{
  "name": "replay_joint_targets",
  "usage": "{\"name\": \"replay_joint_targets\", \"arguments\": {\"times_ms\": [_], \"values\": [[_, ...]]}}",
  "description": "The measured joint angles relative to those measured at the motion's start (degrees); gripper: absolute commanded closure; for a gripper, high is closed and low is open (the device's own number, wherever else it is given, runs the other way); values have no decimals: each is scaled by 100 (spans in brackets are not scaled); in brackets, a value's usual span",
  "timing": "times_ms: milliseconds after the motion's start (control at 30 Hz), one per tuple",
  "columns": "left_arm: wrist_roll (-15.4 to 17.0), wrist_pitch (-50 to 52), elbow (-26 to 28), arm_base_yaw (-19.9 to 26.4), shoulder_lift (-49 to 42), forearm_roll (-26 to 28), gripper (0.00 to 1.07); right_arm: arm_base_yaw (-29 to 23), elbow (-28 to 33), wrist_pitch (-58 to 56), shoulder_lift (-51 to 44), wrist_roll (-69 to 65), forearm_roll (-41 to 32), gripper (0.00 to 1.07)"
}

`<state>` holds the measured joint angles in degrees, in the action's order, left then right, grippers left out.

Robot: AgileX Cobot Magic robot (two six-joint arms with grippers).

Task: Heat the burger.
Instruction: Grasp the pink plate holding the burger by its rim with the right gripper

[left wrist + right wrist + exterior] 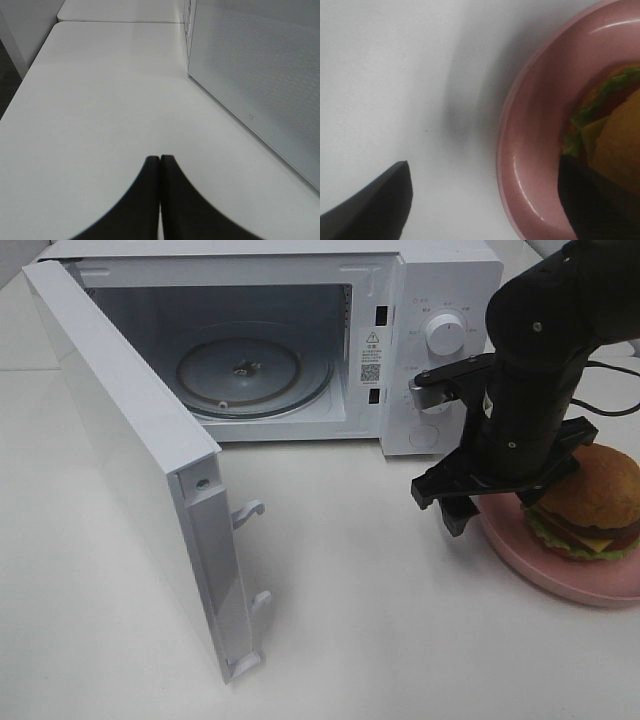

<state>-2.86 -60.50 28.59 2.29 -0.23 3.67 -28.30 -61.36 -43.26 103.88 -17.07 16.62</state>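
The white microwave (440,280) stands at 12 o'clock on the tabletop (350,620), with its door (130,470) swung out toward 9 o'clock and a glass turntable (240,375) inside. A label (371,355) on the frame shows a warning triangle and what looks like a QR code; its print is too small to read. At 3 o'clock the burger (590,502) sits on a pink plate (560,575). The right end effector (495,495) hangs released, jaws wide, over the plate's 9 o'clock rim, grasping nothing. The left end effector (160,165) is clenched on nothing.

White table (350,570) carrying two items directly: a white microwave (440,290) at the rear, its door (125,370) swung open over the tabletop, and a pink plate (560,580) near the microwave's front right corner.
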Motion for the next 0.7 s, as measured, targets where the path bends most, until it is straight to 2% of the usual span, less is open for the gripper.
{"name": "replay_joint_targets", "arguments": {"times_ms": [233, 700], "values": [[0, 0, 0, 0, 0, 0, 106, -332, 0, 6, 6, -103, 57, 31], [0, 0, 0, 0, 0, 0, 106, -332, -11, 52, 590, -166, 355, 31]]}}
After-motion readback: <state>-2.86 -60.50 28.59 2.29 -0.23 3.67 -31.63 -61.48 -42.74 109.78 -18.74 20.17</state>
